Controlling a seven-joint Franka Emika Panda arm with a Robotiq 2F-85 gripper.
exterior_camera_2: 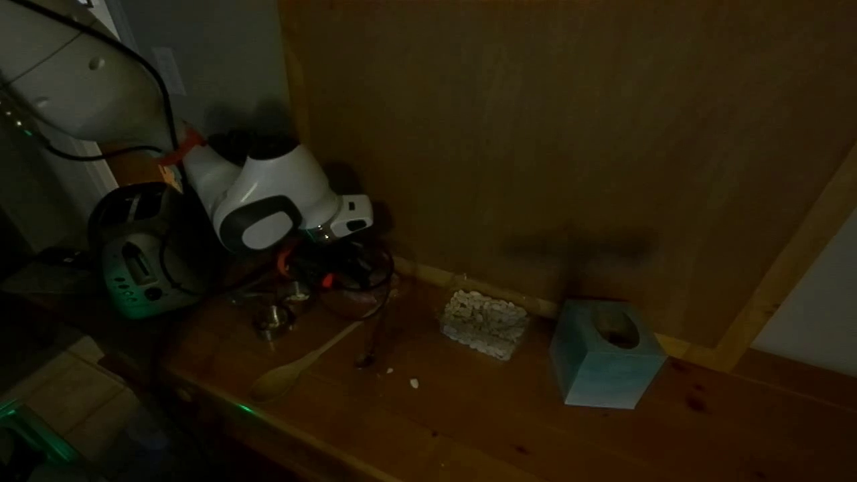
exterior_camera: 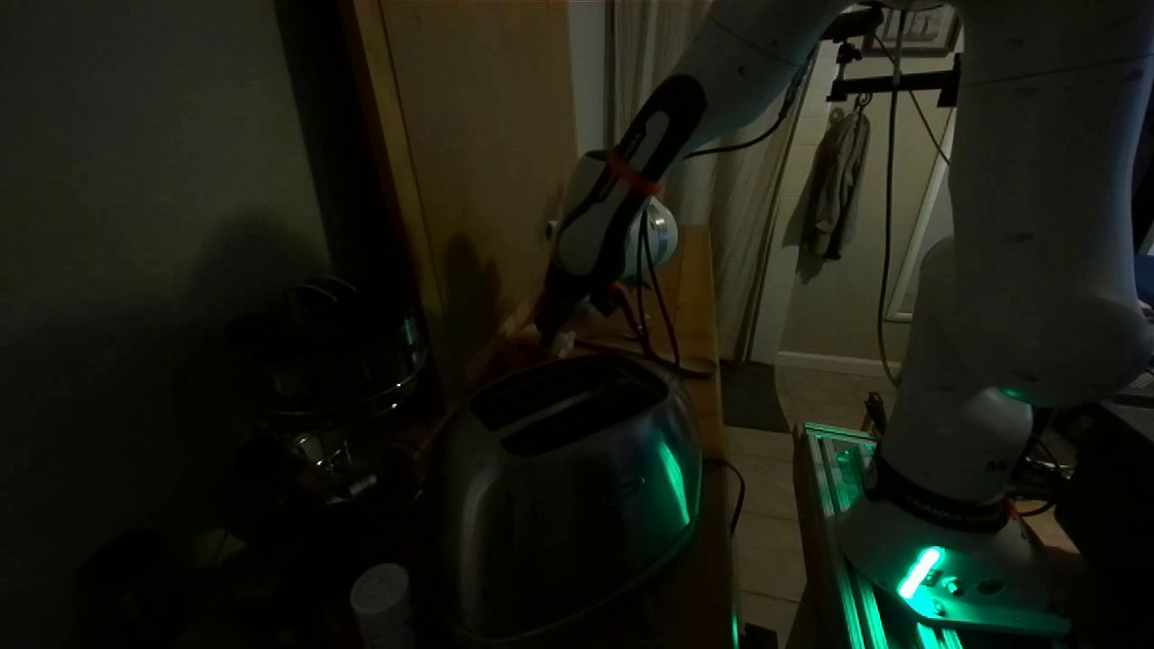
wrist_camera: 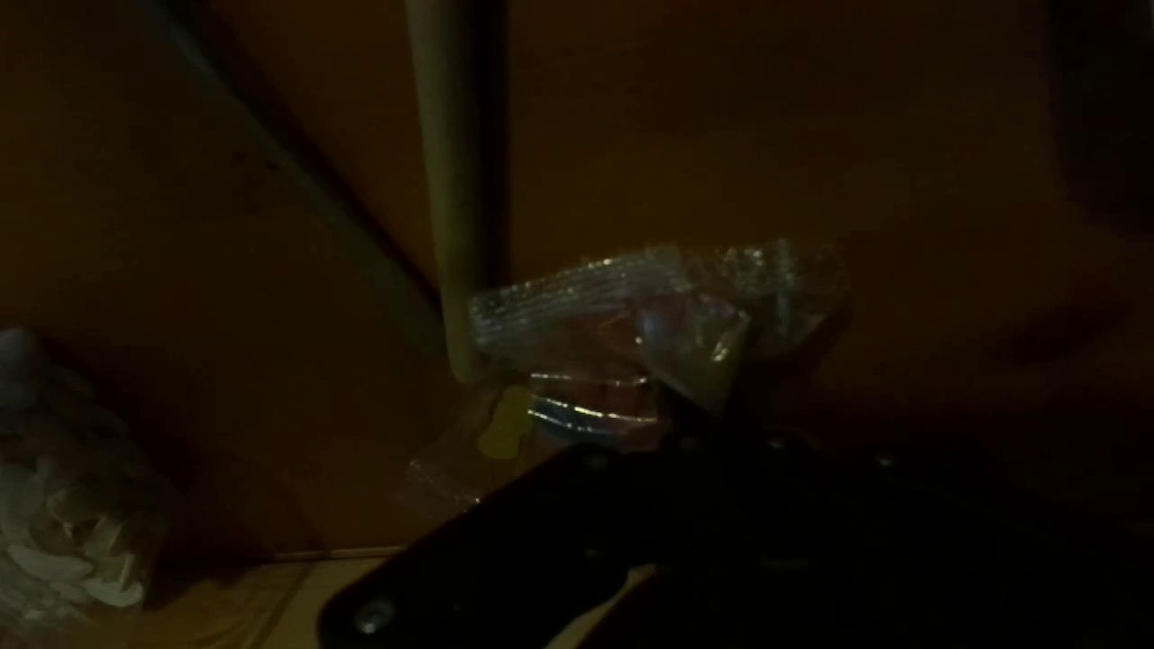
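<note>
Right by the gripper, at the wooden counter: one crinkled clear bag.
Left to right, wrist view: one container of white pieces, one thin utensil, one wooden spoon, the bag, long axis rising rightward, glinting, part reddish, part yellow; too dark to tell whether the gripper clasps it.

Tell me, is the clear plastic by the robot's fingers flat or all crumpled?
Crumpled: in the wrist view, the clear plastic shows raised folds and shiny, uneven creases.
</note>
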